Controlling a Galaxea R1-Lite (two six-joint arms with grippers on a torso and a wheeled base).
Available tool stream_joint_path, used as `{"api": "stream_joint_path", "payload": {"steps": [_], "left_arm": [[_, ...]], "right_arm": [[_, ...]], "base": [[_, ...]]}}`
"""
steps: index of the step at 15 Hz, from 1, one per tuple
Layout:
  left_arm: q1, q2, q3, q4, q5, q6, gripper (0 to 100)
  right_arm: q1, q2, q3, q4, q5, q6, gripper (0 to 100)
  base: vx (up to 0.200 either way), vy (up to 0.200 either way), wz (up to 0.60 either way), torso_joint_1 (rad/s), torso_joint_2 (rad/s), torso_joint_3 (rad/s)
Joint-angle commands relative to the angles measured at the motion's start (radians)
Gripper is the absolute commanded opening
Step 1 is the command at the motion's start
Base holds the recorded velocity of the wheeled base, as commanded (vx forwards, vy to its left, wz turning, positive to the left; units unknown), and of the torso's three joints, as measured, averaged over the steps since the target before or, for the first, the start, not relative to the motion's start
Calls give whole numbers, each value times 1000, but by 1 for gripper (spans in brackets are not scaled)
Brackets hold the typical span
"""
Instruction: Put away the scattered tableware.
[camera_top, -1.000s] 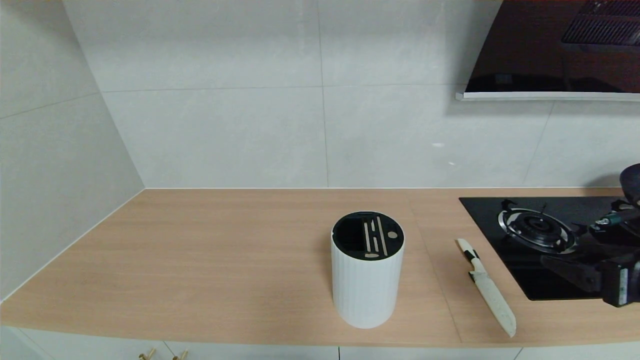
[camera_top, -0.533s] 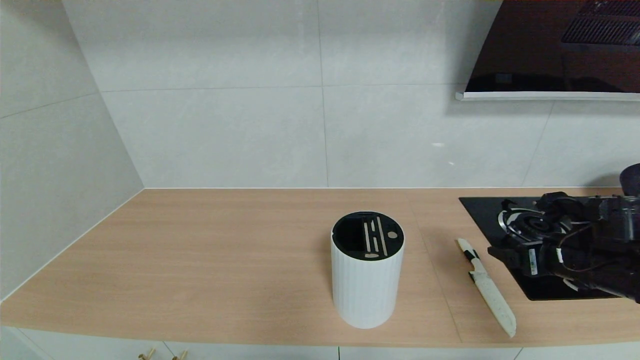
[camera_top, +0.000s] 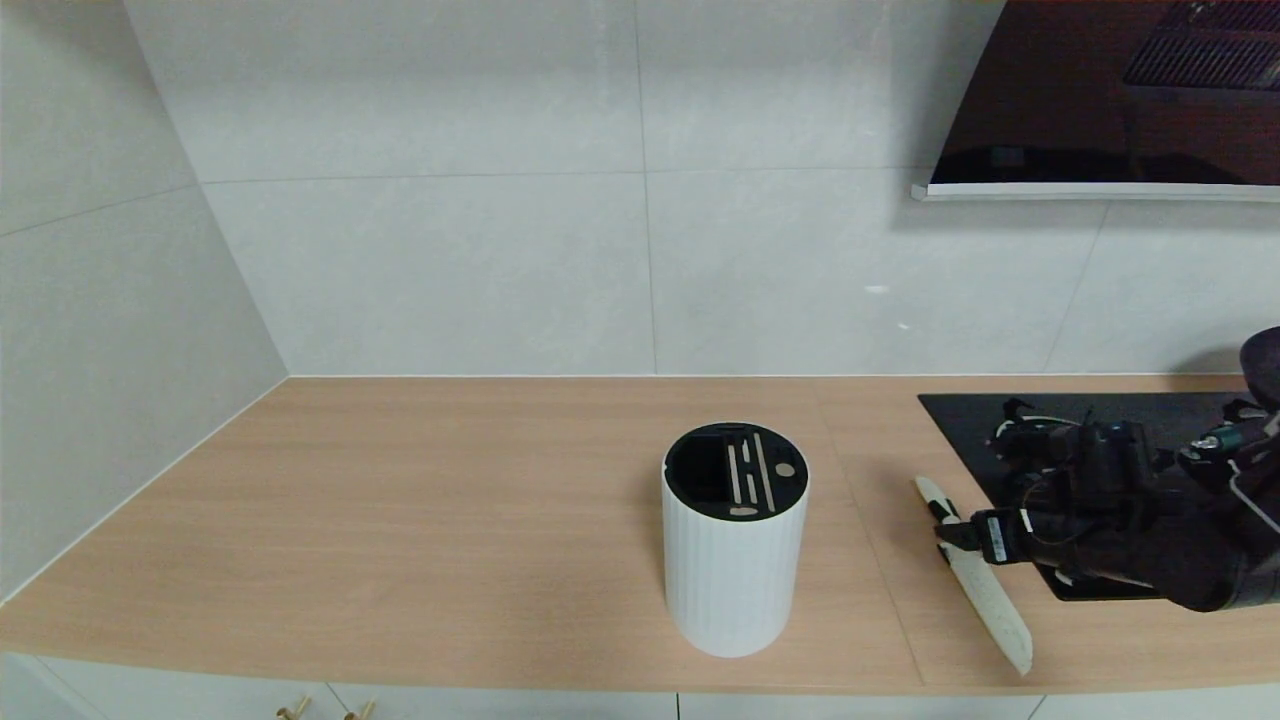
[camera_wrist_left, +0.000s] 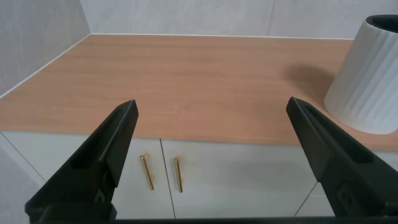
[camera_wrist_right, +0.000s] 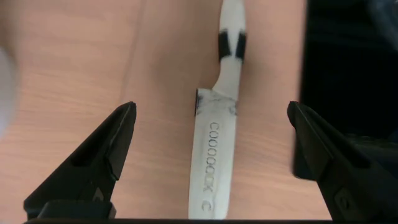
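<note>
Knife (camera_top: 985, 600) lies flat on the counter (camera_top: 450, 500) between the slotted white holder (camera_top: 735, 560) and the hob (camera_top: 960, 415). Right gripper (camera_top: 962, 537) hangs over where handle meets blade, fingers apart to straddle it, likely for pickup. Left gripper (camera_wrist_left: 211, 118), also spread, sits idle.

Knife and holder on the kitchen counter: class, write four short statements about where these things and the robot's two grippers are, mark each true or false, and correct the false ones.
1. The knife lies flat on the counter, between the white holder and the stove. True.
2. The white holder has tipped onto its side. False: it stands upright, slotted black top facing up.
3. The right gripper is open above the knife, one finger to each side of it. True.
4. The left gripper is shut on a spoon. False: it is open and holds nothing, near the counter's front edge.
</note>
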Motion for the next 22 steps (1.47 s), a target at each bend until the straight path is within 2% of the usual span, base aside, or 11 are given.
{"api": "stream_joint_path", "payload": {"steps": [1,6,22], "left_arm": [[0,0,0,0,0,-1,100],[0,0,0,0,0,-1,100],[0,0,0,-1,0,-2,100]], "right_arm": [[0,111,-47,0,0,-1,100],[0,223,-76,-95,0,1,100],[-27,251,-104,-97,-3,2,100]], "base": [[0,0,0,0,0,0],[0,0,0,0,0,0],[0,0,0,0,0,0]]}}
